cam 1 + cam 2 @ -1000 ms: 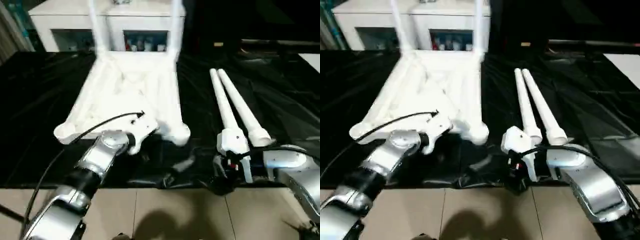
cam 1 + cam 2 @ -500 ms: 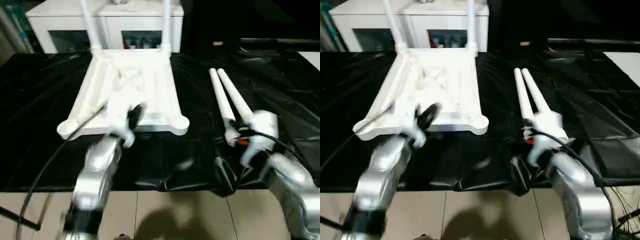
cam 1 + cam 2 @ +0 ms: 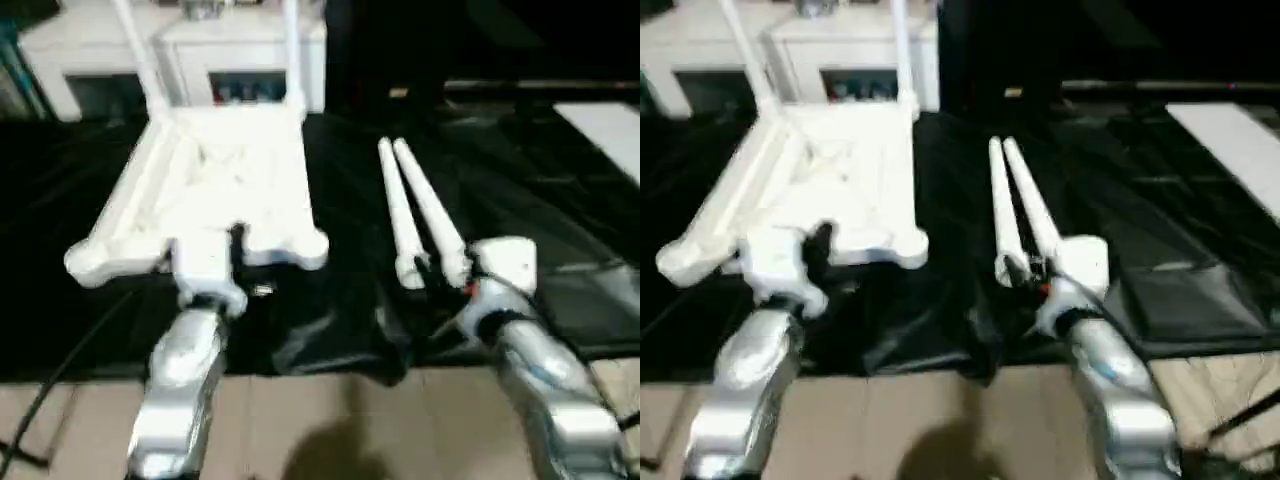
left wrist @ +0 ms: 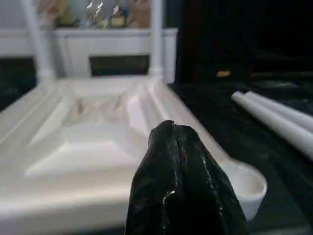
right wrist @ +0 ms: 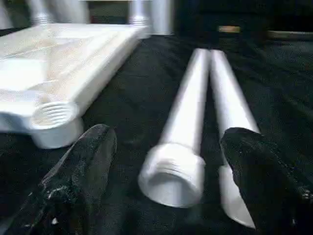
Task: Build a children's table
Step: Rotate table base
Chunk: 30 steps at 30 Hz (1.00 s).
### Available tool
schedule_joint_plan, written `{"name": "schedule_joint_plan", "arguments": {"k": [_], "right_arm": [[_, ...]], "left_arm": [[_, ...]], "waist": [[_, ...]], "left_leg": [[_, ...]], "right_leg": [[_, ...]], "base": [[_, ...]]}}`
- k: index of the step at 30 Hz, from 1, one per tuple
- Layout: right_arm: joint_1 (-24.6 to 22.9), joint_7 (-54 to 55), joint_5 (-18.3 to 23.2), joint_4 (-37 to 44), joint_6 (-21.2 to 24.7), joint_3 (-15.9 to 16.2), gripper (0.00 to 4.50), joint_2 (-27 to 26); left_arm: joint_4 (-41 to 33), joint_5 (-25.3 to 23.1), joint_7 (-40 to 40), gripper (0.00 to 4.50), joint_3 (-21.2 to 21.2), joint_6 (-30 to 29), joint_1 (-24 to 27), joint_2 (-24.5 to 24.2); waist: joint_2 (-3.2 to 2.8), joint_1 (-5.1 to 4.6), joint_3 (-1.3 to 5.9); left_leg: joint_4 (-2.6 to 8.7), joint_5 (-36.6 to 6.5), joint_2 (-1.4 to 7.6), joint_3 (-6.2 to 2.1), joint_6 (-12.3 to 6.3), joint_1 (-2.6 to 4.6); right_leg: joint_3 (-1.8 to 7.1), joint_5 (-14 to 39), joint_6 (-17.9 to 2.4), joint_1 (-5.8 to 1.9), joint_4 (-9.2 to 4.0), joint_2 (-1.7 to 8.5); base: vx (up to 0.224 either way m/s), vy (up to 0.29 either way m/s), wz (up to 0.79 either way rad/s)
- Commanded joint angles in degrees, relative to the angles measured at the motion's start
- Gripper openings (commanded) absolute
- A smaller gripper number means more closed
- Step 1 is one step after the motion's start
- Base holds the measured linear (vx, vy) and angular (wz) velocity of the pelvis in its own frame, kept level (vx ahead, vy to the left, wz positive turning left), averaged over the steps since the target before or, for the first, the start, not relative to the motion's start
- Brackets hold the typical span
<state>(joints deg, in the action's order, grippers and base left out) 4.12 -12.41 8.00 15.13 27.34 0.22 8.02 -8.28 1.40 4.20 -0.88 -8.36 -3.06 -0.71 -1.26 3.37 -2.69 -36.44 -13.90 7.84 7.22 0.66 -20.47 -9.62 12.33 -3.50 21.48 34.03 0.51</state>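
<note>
Black shiny sheet over the worktop, white cabinet with glass doors far past it, pale tiled floor near.

Open black sheet runs between the tabletop and the two loose legs, a passable lane. Two upright legs block the tabletop's far edge, with a white cabinet close behind them. Right of the loose legs, the sheet lies bare.

Upturned white tabletop; two loose legs beside
</note>
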Motion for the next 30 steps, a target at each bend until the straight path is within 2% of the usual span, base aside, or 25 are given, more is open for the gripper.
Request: {"name": "schedule_joint_plan", "arguments": {"k": [1,2,3,4,5,6,7,8,9,10,11,13,14,16,17,18,19,21,22,24,25,26,27,28,30], "right_arm": [[0.9,-0.2,-1.8,-0.8,-1.4,1.2,3.78,0.6],[1.5,-0.5,-1.5,-0.9,-1.0,1.5,3.78,0.4],[2.1,-0.2,-0.7,-1.1,-0.4,1.7,3.78,-0.7],[2.2,-0.4,-0.9,-1.3,-0.3,2.3,3.78,-0.7],[2.3,-0.7,-1.3,-1.5,-0.7,3.0,3.78,-0.4],[2.3,-0.8,-1.4,-1.8,-1.5,3.4,3.78,-0.8],[2.3,-0.8,-1.4,-1.8,-1.5,3.4,3.78,-0.8],[2.3,-0.8,-1.4,-1.9,-2.1,3.6,3.78,-1.1],[2.3,-0.6,-0.4,-2.1,-2.0,3.1,3.78,-2.2],[2.7,-1.5,-0.1,-2.2,-2.2,4.1,3.78,-2.5],[2.8,-1.9,-0.1,-2.4,-2.5,4.6,3.78,-2.5],[2.9,-2.4,-0.2,-2.6,-3.0,5.3,3.78,-2.3],[3.2,-2.4,-0.5,-3.3,-3.2,6.0,3.78,-2.8],[3.5,-2.0,-0.4,-3.9,-3.2,5.8,3.78,-3.5],[3.6,-1.9,-0.3,-4.0,-3.2,5.7,3.78,-3.7],[3.9,-1.2,0.3,-4.5,-2.9,5.1,3.78,-4.4],[4.3,-0.7,0.4,-5.0,-3.0,4.7,3.78,-4.8],[4.8,-0.1,-0.4,-5.7,-3.0,4.7,3.78,-4.8],[5.0,0.0,-0.1,-6.0,-2.9,4.3,3.78,-5.3],[5.2,0.4,0.2,-6.5,-2.9,4.0,3.78,-5.6],[5.6,0.9,0.2,-6.8,-2.9,3.7,3.78,-5.7],[5.9,1.2,0.1,-7.1,-3.0,3.6,3.78,-5.8],[6.6,2.5,-0.5,-7.5,-2.2,3.2,3.78,-5.9],[7.4,3.6,-1.4,-7.9,-0.5,3.1,3.78,-5.7],[9.7,5.8,-4.2,-8.3,5.9,3.4,3.78,-4.4]], "left_arm": [[-1.5,0.0,-0.6,0.05,-0.5,-0.4,0.5,0.4],[-2.1,-0.6,-0.8,0.05,-0.4,-0.5,0.8,0.4],[-3.0,-0.1,-0.3,0.05,-0.4,-0.9,1.1,0.3],[-3.2,-0.1,-0.3,0.05,-0.5,-1.2,1.1,0.1],[-3.3,-0.2,-0.4,0.05,-0.5,-1.1,1.0,-0.1],[-3.4,-0.1,-0.4,0.05,-0.6,-1.3,0.9,-0.4],[-3.4,-0.1,-0.4,0.05,-0.6,-1.3,0.9,-0.4],[-3.5,0.0,-0.5,0.05,-0.7,-1.5,0.8,-0.7],[-3.5,0.0,-0.5,0.05,-1.0,-1.5,0.8,-1.1],[-3.8,0.5,-0.1,0.05,-1.7,-2.0,1.0,-1.8],[-3.9,0.7,0.0,0.05,-2.0,-2.1,1.1,-2.1],[-3.9,0.8,0.2,0.05,-2.3,-2.0,1.2,-2.4],[-3.7,0.8,1.1,0.05,-2.9,-2.0,1.1,-3.5],[-3.5,1.1,1.7,0.05,-3.3,-1.8,1.0,-4.0],[-3.4,1.2,1.8,0.05,-3.4,-1.8,1.0,-4.1],[-3.1,1.5,2.1,0.05,-3.8,-1.8,0.8,-4.4],[-2.6,1.9,2.4,0.05,-4.2,-1.7,0.6,-4.9],[-1.8,1.9,2.7,0.05,-4.3,-1.4,0.6,-5.6],[-1.4,2.1,2.8,0.05,-4.5,-1.2,0.5,-5.8],[-0.6,2.2,3.0,0.05,-4.6,-1.0,0.2,-6.1],[0.0,2.5,3.4,0.05,-4.7,-1.1,-0.2,-6.2],[0.4,2.6,3.7,0.05,-4.7,-1.2,-0.5,-6.3],[0.8,3.6,4.1,0.05,-5.0,-1.6,-1.1,-6.0],[1.0,4.4,4.5,0.05,-5.1,-2.9,-1.5,-5.9],[1.4,5.0,6.7,0.05,-4.2,-4.4,-2.3,-6.4]], "waist": [[-0.95,-0.62,1.5],[-0.63,0.68,0.16],[-0.27,3.11,0.37],[3.61,1.3,0.69],[3.43,1.83,-0.47],[4.25,1.97,1.05],[2.7,3.05,0.79],[2.95,2.87,0.9],[1.83,2.37,1.26],[1.79,3.13,1.11],[0.33,3.15,0.52],[-1.02,0.92,2.07],[-1.02,-0.93,4.06],[0.08,-1.65,4.01],[0.68,-1.9,4.06],[3.0,-1.37,3.1],[4.66,0.92,3.26],[3.97,1.29,3.32],[3.46,0.99,2.77],[0.79,0.56,2.48],[-2.16,0.03,2.61],[-3.01,-1.72,1.77],[-2.9,-3.1,3.13],[-2.67,-3.75,3.73],[-1.3,-3.1,3.74]], "left_leg": [[8.22,-31.5,12.06,-4.97,-3.52,3.24],[13.65,-42.9,15.84,-4.66,-1.87,2.92],[12.1,-47.1,7.79,-1.43,-4.21,-0.32],[6.51,-37.3,3.0,-0.73,-6.34,0.04],[-8.07,-9.1,0.04,-0.72,-4.84,0.14],[-9.93,-4.4,0.03,-2.15,-3.62,-6.15],[-8.76,-4.1,0.99,-2.59,-3.1,-5.48],[-7.5,-3.8,1.84,-2.04,-3.63,-4.66],[-4.46,-4.0,1.65,-1.35,-2.12,-1.11],[0.21,-3.0,2.15,-0.37,-3.06,-1.0],[4.8,-6.8,4.59,-0.79,-3.52,2.23],[7.9,-13.2,10.27,-5.53,-5.48,6.95],[7.53,-7.1,13.1,-9.53,-16.75,11.94],[6.2,7.5,10.65,-8.62,-27.74,10.35],[5.99,10.6,9.05,-8.03,-28.67,9.69],[3.6,6.0,1.66,-2.19,-22.46,4.37],[-3.08,-5.3,-1.99,-1.02,-12.28,-2.29],[-5.31,-3.1,-0.45,-2.32,-5.77,-3.75],[-4.65,0.0,0.08,-2.45,-2.23,-4.33],[0.84,3.7,1.99,-2.15,-2.47,-3.23],[5.75,-1.8,3.86,-2.66,-2.56,-0.02],[7.34,-9.4,4.89,-4.46,-2.36,0.71],[8.1,-17.1,7.44,-8.08,-6.75,6.16],[7.1,-10.7,8.58,-9.83,-13.97,7.84],[3.82,16.5,7.92,-8.61,-24.12,6.09]], "right_leg": [[4.62,29.6,8.0,-3.18,-3.78,7.61],[6.09,18.4,3.4,-3.49,6.76,6.58],[8.27,16.7,2.0,-4.96,8.43,5.37],[11.41,32.0,6.2,-4.7,3.13,7.17],[12.65,64.8,8.7,-1.5,-10.16,15.91],[12.07,58.9,9.4,-7.85,-6.72,16.14],[11.22,54.7,8.0,-7.35,-6.78,17.08],[8.69,48.3,3.1,-7.61,-7.19,16.74],[10.16,46.3,0.0,-6.05,-6.97,12.46],[8.33,35.6,-5.3,-8.42,-6.23,8.68],[6.27,28.6,-5.0,-6.14,-5.57,5.81],[5.24,18.2,-4.7,-3.87,0.39,4.23],[5.84,9.0,1.0,1.68,6.69,4.9],[7.09,5.0,7.1,4.62,8.28,5.67],[7.75,3.3,7.4,4.85,7.22,5.92],[9.8,-3.6,4.5,0.58,0.18,6.75],[16.96,10.1,-2.2,-8.49,-4.94,13.49],[16.59,14.0,-7.9,-9.57,-4.9,14.21],[14.43,12.9,-12.1,-9.34,-5.01,12.89],[10.32,15.9,-13.5,-8.37,-5.62,9.96],[6.95,18.2,-8.5,-7.21,-4.52,5.81],[5.49,17.9,-6.0,-6.01,-2.07,3.17],[5.45,13.1,-4.1,-2.21,2.37,2.5],[6.41,6.7,-1.3,0.28,4.65,3.71],[8.66,-3.4,2.6,2.48,4.0,6.39]], "base": [[0.021,-0.101,0.11],[0.021,-0.101,0.11],[-0.016,-0.113,0.3],[0.003,-0.152,0.54],[0.003,-0.152,0.54],[0.088,-0.135,0.5],[0.07,-0.067,0.57],[0.07,-0.067,0.57],[0.057,-0.04,0.63],[0.113,-0.019,0.4],[0.113,-0.019,0.4],[0.122,0.013,0.18],[0.136,0.015,0.14],[0.153,-0.023,-0.11],[0.132,-0.037,-0.19],[0.109,-0.055,-0.11],[0.101,-0.047,0.02],[0.108,-0.043,-0.01],[0.124,-0.033,-0.07],[0.124,-0.018,-0.04],[0.144,0.074,-0.11],[0.144,0.074,-0.11],[0.162,0.075,-0.06],[0.14,0.006,0.07],[0.124,-0.001,0.04]]}}
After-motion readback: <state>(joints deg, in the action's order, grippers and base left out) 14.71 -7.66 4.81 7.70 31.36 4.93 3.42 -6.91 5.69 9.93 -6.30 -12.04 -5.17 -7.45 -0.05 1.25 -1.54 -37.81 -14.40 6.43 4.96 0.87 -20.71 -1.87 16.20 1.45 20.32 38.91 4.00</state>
